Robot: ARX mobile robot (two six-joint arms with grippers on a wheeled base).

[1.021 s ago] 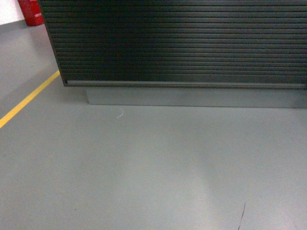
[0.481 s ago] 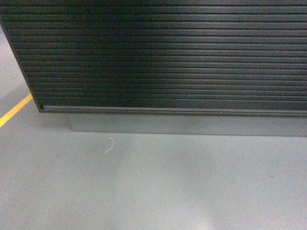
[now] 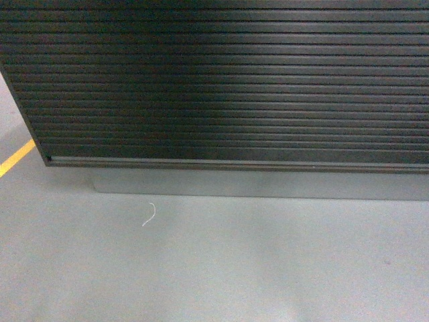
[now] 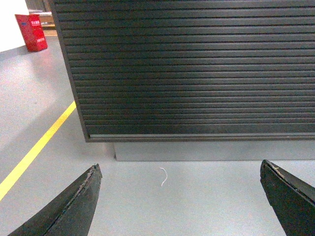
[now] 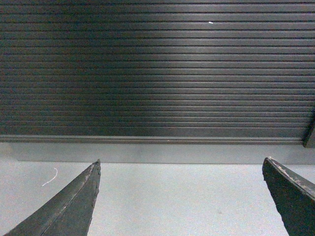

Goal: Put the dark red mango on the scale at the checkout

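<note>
Fingers (image 4: 74, 206) of the left gripper (image 4: 189, 204) stand spread wide with nothing between them, only grey floor (image 4: 197, 196) showing in the gap. Ahead of them rises the ribbed black front of the checkout (image 4: 197, 73), with a yellow floor line (image 4: 39, 145) running off to the left and a red box (image 4: 32, 32) far back in the corner. A small white scrap (image 4: 163, 177) lies on the floor just before the plinth.

Over on the right, the right gripper (image 5: 192, 196) is likewise open and empty, its fingers (image 5: 69, 206) well apart, facing the same ribbed panel.

Neither the dark red mango nor the scale appears in any view; the head camera shows only the checkout front and floor, so the top of the surface is out of sight. Where the fruit sits I cannot tell.

As I judge it, the main risk is the base closing on the checkout with the arms held low: the fingers point straight at the panel and could strike it if the robot rolls forward before raising them. A second risk is working blind, since with the cameras aimed below the surface neither mango nor scale can be located, and any reach upward would be guesswork. Raising the head view and the arms first would seem prudent.
</note>
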